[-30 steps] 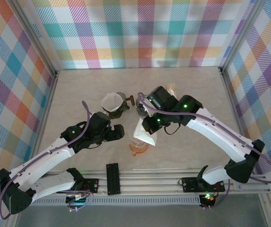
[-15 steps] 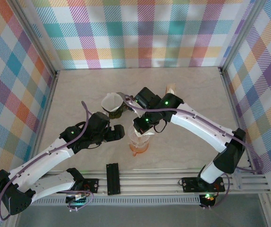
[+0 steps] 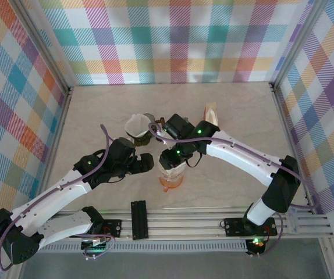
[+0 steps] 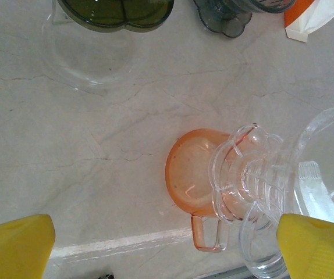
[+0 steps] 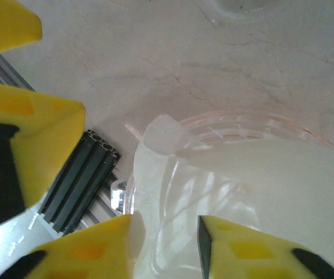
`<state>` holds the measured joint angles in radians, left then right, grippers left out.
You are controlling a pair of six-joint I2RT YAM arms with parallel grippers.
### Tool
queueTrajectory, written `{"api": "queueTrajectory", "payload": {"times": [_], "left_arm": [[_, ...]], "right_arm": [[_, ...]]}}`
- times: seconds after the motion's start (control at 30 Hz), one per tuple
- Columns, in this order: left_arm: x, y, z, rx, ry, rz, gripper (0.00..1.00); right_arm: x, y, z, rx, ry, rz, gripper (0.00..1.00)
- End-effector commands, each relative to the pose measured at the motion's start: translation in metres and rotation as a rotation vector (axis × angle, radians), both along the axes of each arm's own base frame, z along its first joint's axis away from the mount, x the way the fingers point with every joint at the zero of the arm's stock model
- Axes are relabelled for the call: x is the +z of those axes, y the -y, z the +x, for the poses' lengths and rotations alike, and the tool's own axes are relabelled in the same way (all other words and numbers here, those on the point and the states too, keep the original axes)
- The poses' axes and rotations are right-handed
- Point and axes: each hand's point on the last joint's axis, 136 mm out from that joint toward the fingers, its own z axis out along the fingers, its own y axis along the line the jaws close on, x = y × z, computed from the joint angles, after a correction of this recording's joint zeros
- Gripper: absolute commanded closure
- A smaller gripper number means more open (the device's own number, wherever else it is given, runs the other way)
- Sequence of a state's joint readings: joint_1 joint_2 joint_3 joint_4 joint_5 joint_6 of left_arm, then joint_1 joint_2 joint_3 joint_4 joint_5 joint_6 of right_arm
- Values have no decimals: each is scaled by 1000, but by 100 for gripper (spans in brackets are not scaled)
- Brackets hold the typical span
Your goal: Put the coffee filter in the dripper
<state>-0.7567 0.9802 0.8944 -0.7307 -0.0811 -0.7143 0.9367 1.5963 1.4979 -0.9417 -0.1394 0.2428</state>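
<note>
Yellow-tipped fingers of the left gripper (image 3: 148, 163) stood spread wide, holding nothing, just left of the clear dripper (image 4: 260, 180) on its orange saucer (image 4: 184, 174). Directly above the dripper, the right gripper (image 5: 166, 229) was letting go of the white coffee filter (image 5: 237, 174), which sat down inside the dripper's rim. Behind and right of the dripper lay a pale packet (image 3: 212, 110).
</note>
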Motion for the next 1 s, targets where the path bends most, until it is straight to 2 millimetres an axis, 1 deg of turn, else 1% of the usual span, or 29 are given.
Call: {"api": "queueTrajectory", "payload": {"times": [0.0,0.17,0.3,0.4,0.5,0.6,0.7,0.77,0.87,0.97], "left_arm": [[9,2,0,-1,5,-25,2],[14,2,0,2,15,-34,2],[23,6,2,-10,28,-61,2],[33,14,5,-29,49,-88,2],[42,26,11,-60,68,-122,4],[52,42,17,-107,78,-159,14],[51,54,21,-139,65,-164,27],[44,59,22,-153,49,-161,35],[33,60,22,-160,26,-143,44],[24,61,22,-162,10,-136,48]], "right_arm": [[14,-4,-1,0,32,55,56],[33,3,-1,-22,81,96,39],[45,20,2,-78,146,98,31],[46,40,9,-146,204,61,28],[38,61,17,-217,212,23,27],[30,73,22,-264,197,19,26],[20,78,25,-282,181,1,25],[11,81,26,-294,166,-19,25],[-2,82,26,-301,143,-36,24],[-10,82,25,-303,130,-44,24]]}}
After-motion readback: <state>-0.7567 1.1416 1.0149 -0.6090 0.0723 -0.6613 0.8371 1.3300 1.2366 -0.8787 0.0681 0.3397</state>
